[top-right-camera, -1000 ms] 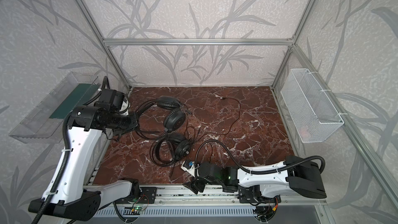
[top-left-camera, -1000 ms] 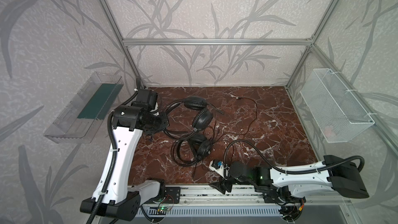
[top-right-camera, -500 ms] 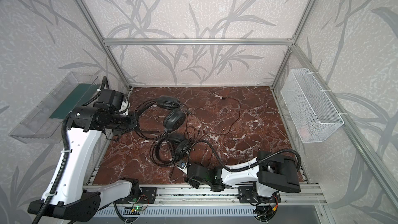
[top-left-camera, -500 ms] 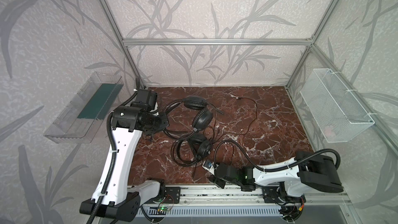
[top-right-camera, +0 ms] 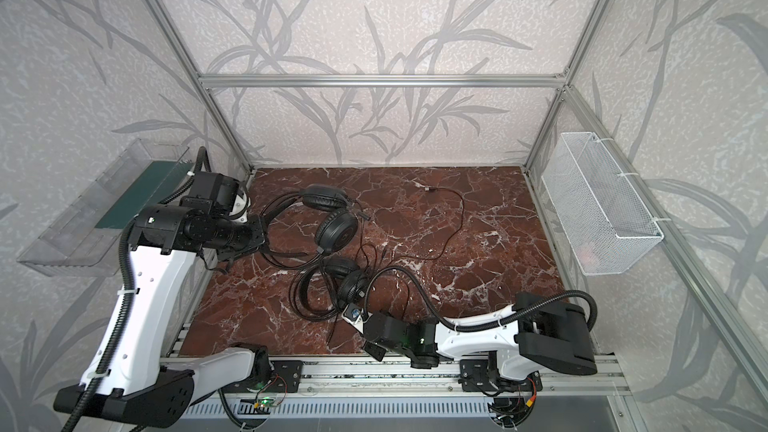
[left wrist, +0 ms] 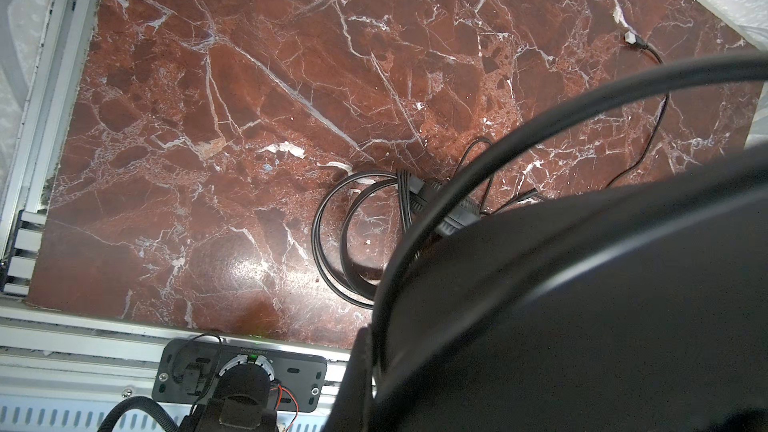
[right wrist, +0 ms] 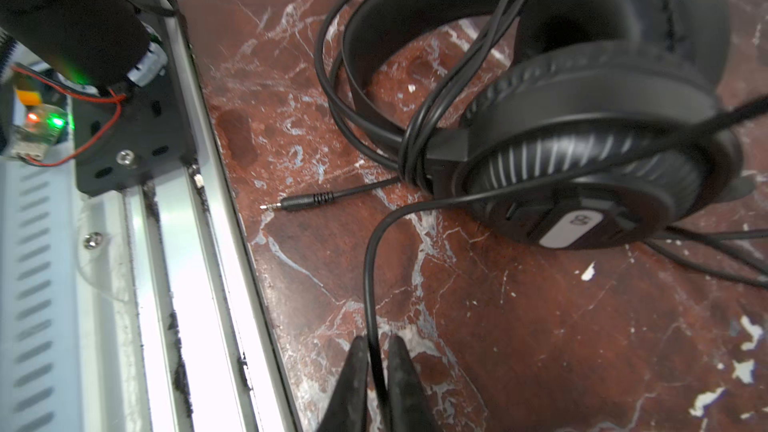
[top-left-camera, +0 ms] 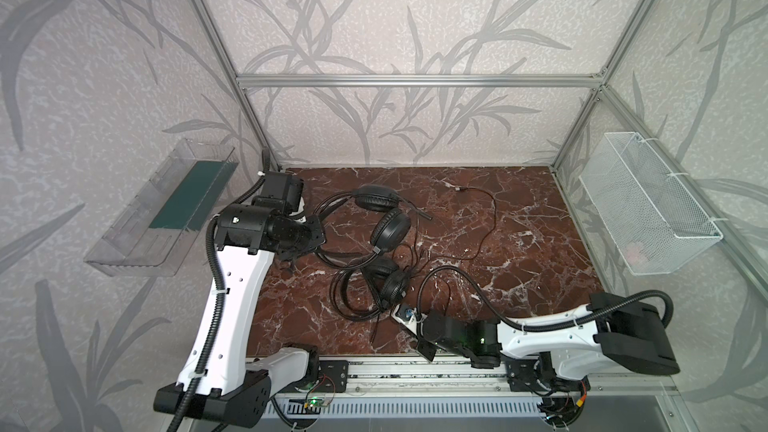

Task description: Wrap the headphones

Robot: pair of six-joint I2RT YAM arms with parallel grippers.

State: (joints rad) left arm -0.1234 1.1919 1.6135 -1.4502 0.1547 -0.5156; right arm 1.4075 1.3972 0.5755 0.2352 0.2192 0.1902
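Right pincer [right wrist: 377,340] has closed since a second ago and now pinches a thin cable [right wrist: 368,268] at the 6 o'clock edge of the counter [top-left-camera: 519,284]. That cable runs across the near headset [top-left-camera: 392,284], which lies a little toward 7 o'clock from the middle. Left pincer [top-left-camera: 309,245], at 9 o'clock, is pressed shut on the headband of the far headset [top-left-camera: 390,230], which lies toward 11 o'clock.
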